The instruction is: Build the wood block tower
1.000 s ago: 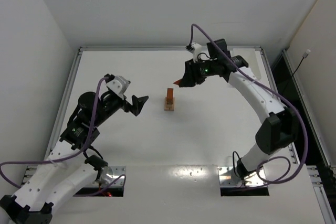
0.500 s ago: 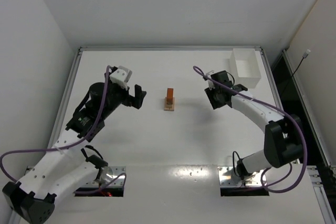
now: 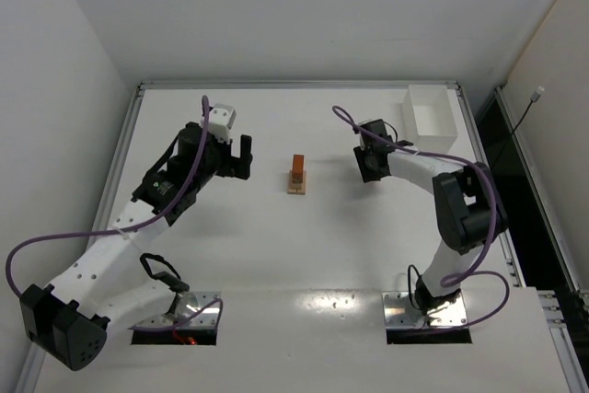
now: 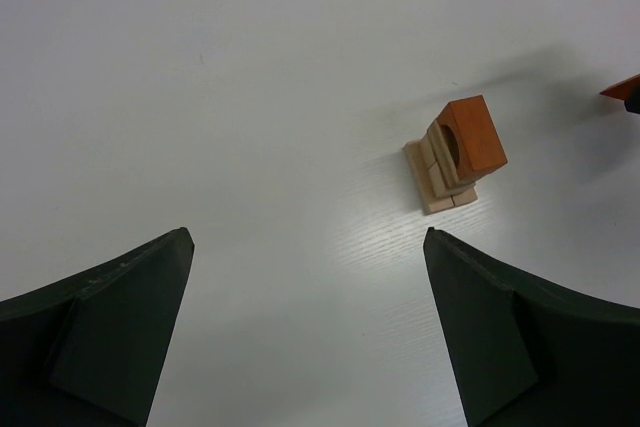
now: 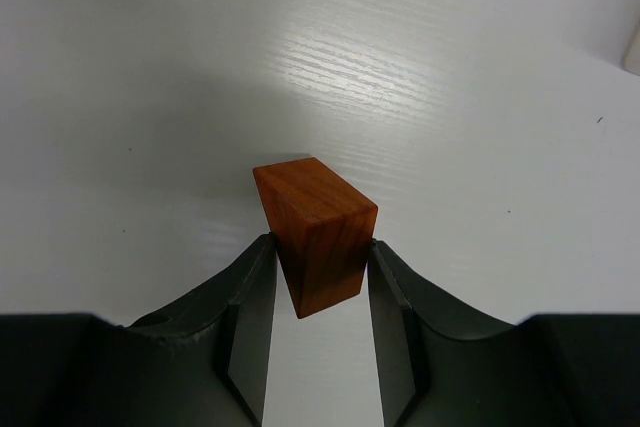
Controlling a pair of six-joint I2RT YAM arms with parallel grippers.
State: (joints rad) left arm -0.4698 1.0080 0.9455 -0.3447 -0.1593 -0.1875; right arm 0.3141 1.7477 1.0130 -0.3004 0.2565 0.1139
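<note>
Movement on both sides: within the last second the right gripper [image 5: 320, 255] came down from the far side of the table [image 3: 276, 255] to just right of the wood block tower [image 3: 296, 175], clamped on a reddish-orange wooden block [image 5: 315, 209]. The left gripper [image 4: 307, 247] has edged nearer, spread wide and empty. The tower stands mid-table, and setting this block down on the table looks like the next step.

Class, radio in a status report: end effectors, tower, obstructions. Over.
Left end effector open, empty. Right end effector shut on orange block. Tower standing between arms. White box far right, out of the way.
</note>
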